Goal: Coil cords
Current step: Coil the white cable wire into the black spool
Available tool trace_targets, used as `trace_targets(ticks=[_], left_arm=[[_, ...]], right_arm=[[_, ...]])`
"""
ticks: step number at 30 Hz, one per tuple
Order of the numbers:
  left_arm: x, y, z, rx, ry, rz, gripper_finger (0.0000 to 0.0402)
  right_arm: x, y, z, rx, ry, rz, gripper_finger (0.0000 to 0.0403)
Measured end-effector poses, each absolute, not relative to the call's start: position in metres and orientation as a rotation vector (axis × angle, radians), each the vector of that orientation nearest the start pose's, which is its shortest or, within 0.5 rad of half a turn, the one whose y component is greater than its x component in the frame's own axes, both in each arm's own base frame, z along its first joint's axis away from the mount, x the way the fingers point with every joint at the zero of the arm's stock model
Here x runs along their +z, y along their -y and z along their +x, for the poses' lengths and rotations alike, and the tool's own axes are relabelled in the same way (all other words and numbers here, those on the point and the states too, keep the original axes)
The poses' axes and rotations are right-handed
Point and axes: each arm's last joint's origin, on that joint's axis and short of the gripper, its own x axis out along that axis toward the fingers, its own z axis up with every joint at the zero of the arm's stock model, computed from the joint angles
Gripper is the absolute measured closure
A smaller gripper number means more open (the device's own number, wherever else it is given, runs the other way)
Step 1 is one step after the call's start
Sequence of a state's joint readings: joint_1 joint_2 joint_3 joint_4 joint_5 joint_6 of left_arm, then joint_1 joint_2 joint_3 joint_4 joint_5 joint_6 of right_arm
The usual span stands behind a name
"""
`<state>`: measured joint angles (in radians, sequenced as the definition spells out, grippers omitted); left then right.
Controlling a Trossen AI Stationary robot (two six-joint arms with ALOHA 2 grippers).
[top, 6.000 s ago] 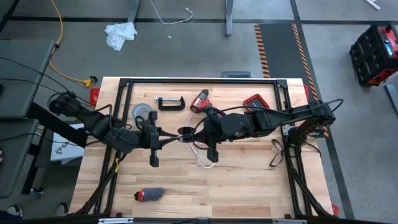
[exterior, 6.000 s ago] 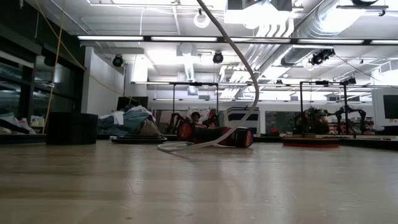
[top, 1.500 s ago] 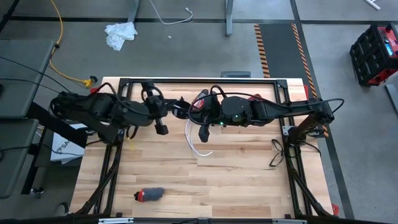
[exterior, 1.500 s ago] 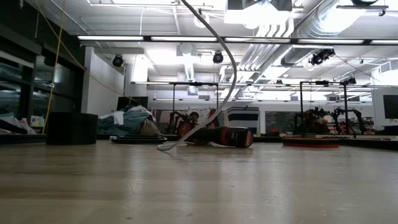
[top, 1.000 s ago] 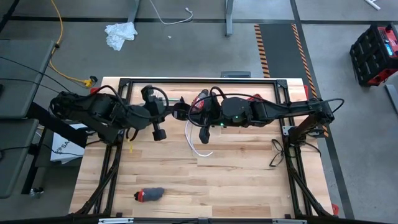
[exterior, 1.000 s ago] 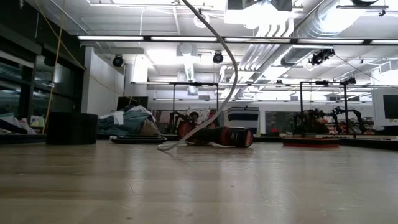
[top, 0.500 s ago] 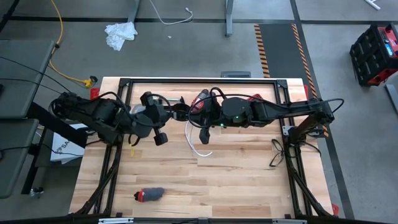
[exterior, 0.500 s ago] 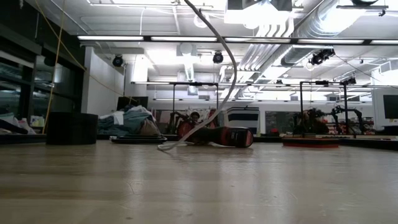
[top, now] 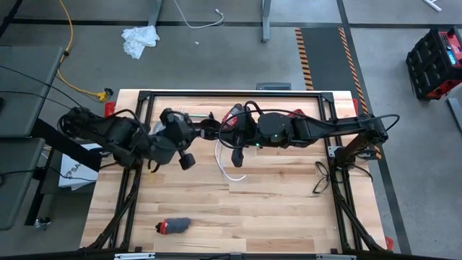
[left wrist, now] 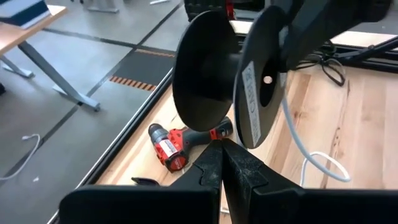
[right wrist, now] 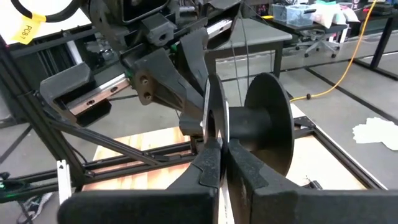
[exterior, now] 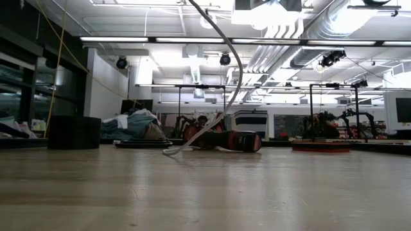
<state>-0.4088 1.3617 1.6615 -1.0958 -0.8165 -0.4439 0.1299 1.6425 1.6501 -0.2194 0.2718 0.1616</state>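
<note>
The cord is a thin white cable (top: 229, 172) running from a black two-disc spool (left wrist: 214, 81) held above the table's far middle. From the spool it hangs down (exterior: 232, 70) and its loose loop (left wrist: 320, 163) lies on the boards. My right gripper (right wrist: 219, 144), coming from the table's right, is shut on the spool. My left gripper (left wrist: 221, 146), coming from the left, is shut, and its tips stand just under the spool's two discs. In the high view the grippers meet near the spool (top: 218, 132). My right gripper pinches the rim of one spool disc (right wrist: 214, 127) between its two fingers, coming about level from the table's right. The spool is lifted clear with its hub level, and the cable hangs slack from it to the table. My left gripper: whether its shut fingertips (left wrist: 211, 155) touch the spool or the cable, I cannot tell.
A red drill (left wrist: 180, 144) lies on the table's far side under the spool. A small red and grey tool (top: 173, 226) lies near the front edge. A black frame (top: 231, 94) borders the table. Bare boards stretch between the cable loop and the near edge.
My left gripper has rolled about its own pointing line and moved a little toward the table's far side, still shut beside the spool. My right gripper and the spool have risen a little and moved toward the table's far side, and the cable loop has shifted that way too and changed shape.
</note>
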Motion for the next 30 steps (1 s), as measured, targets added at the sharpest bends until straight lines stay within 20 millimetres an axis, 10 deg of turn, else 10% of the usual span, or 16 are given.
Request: trace_targets(ticks=[30], left_arm=[[0.429,0.096,0.22,0.363,-0.582,-0.011,0.0257]], right_arm=[[0.409,-0.035,0.375,-0.128,-0.2,0.097,0.0403]])
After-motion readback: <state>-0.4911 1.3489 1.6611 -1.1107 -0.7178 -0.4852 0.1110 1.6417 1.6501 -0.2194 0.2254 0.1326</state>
